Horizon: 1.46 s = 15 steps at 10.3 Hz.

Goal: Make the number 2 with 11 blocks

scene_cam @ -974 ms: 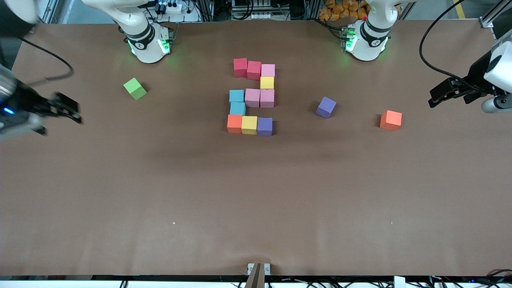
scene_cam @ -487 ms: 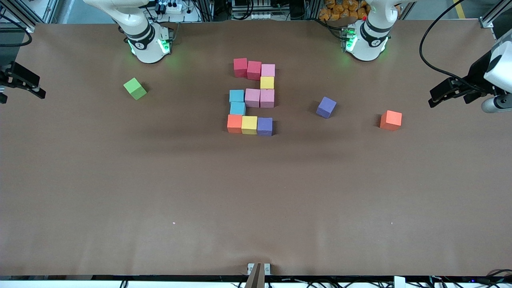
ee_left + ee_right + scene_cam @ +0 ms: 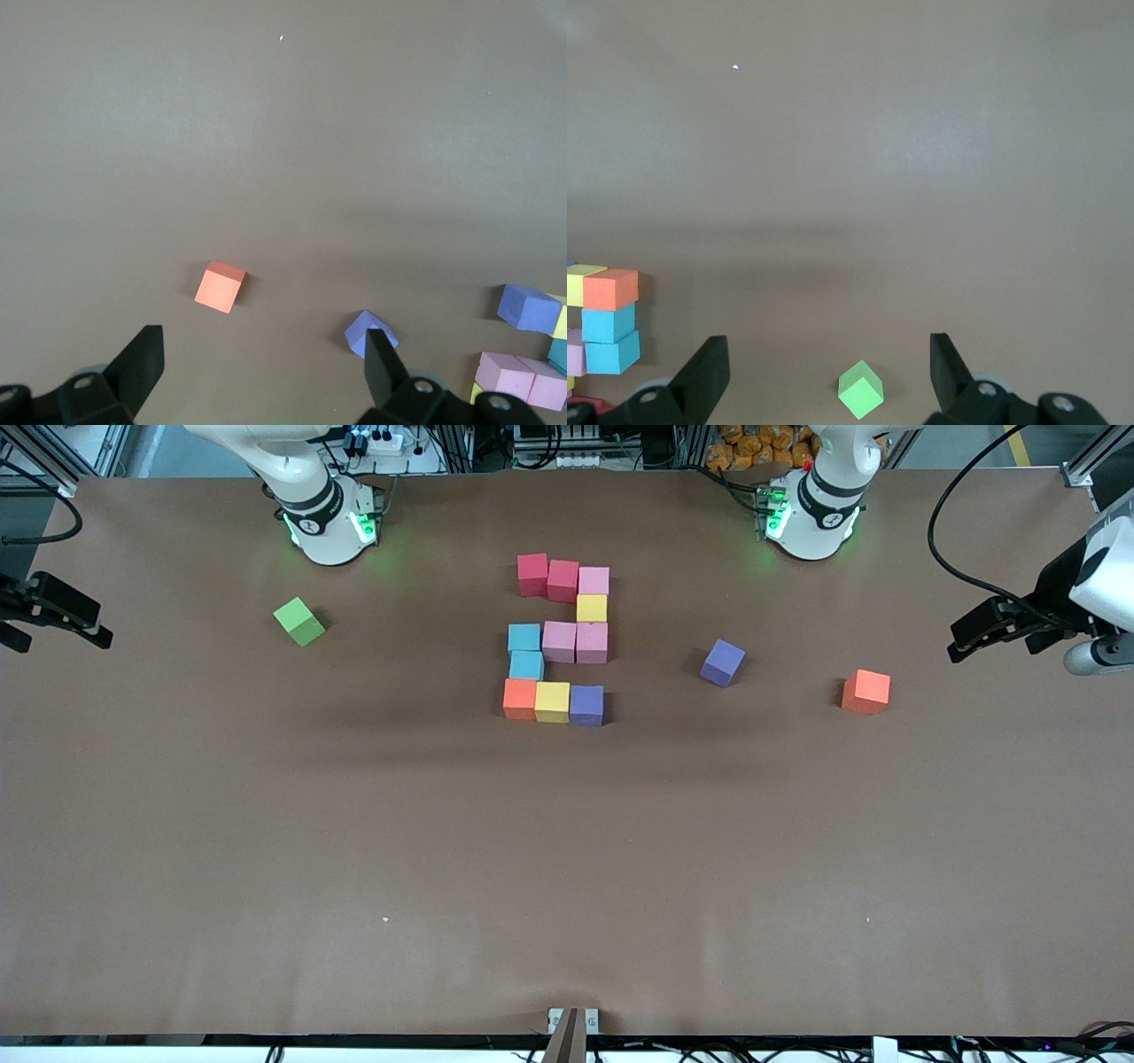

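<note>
The number 2 (image 3: 559,641) lies flat at the table's middle, built of several blocks that touch. Red (image 3: 532,574), red and pink form its top row, with yellow (image 3: 592,607) below. Two pinks and a light blue (image 3: 524,638) make the middle row, then a second light blue. Orange (image 3: 520,698), yellow and purple (image 3: 586,705) close the base. My left gripper (image 3: 990,646) hangs open and empty over the table's edge at the left arm's end. My right gripper (image 3: 60,640) hangs open and empty over the edge at the right arm's end.
A loose purple cube (image 3: 723,662) and a loose orange cube (image 3: 866,692) lie between the digit and the left arm's end; the left wrist view shows them as orange (image 3: 220,286) and purple (image 3: 369,332). A lime-green cube (image 3: 299,621) (image 3: 860,390) lies toward the right arm's end.
My right gripper has drawn back and risen toward the right arm's end of the table. The left arm and all cubes have stayed put.
</note>
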Tool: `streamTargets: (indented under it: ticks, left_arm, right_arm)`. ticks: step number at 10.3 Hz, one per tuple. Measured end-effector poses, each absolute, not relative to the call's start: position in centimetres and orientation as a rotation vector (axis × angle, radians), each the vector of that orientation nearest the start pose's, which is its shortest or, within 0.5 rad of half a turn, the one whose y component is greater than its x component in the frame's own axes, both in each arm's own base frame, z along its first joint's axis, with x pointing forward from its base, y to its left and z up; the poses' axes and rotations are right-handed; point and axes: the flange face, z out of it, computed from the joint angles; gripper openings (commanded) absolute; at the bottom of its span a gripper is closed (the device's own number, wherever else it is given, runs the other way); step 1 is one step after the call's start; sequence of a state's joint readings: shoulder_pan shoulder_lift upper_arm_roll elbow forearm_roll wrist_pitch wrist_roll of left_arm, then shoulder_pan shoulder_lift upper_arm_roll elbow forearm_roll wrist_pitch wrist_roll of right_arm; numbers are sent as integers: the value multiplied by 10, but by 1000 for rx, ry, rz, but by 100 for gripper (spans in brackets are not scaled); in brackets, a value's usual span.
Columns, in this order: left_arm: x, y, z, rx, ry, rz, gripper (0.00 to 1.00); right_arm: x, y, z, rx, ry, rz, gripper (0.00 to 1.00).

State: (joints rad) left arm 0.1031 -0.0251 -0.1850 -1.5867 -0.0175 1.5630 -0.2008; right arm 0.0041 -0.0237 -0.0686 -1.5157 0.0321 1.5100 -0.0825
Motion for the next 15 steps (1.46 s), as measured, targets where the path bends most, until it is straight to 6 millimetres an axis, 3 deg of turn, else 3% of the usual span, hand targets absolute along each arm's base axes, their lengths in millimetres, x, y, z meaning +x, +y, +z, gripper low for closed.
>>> streamTargets:
  ticks: [7,12,15]
  left_arm:
    - [543,-54,629,-3149,-171,5,100]
    - [540,-72,630,-3151,-128,3,100]
    - [540,-70,632,-3151,-147,-3,100]
  right_arm:
    - [543,-36,657,-3146,-35,-45,100]
    - [545,-40,655,-3146,-43,-51,100]
    - [545,-46,654,-3147,-39,-52,100]
